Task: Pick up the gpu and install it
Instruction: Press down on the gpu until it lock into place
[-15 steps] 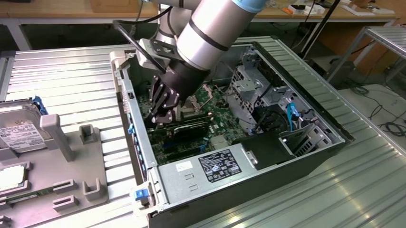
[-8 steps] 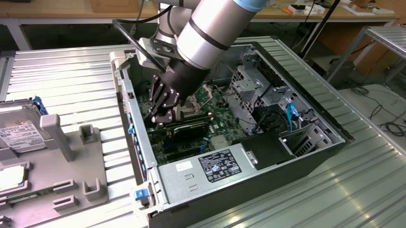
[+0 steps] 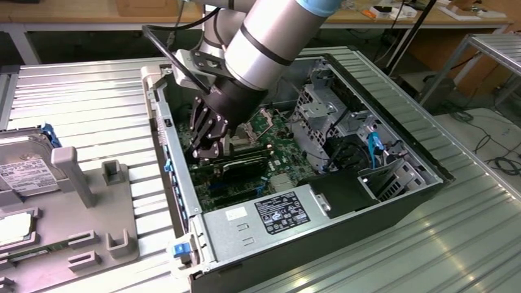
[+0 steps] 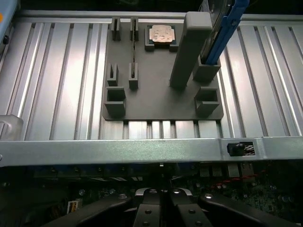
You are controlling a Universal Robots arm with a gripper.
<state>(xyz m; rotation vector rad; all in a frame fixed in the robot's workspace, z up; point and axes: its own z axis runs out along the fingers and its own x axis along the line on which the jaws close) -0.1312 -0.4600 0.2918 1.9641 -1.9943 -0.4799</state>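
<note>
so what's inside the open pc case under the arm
A green motherboard, silver-grey power supply with a white label and silver drive cage; the black end effector covers the board area beneath it.

Dark gpu [image 3: 244,166] low inside open case [image 3: 391,201]

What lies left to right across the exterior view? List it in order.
Hard drive → grey parts holder → gripper down inside the open computer case → power supply → drive cage.
</note>
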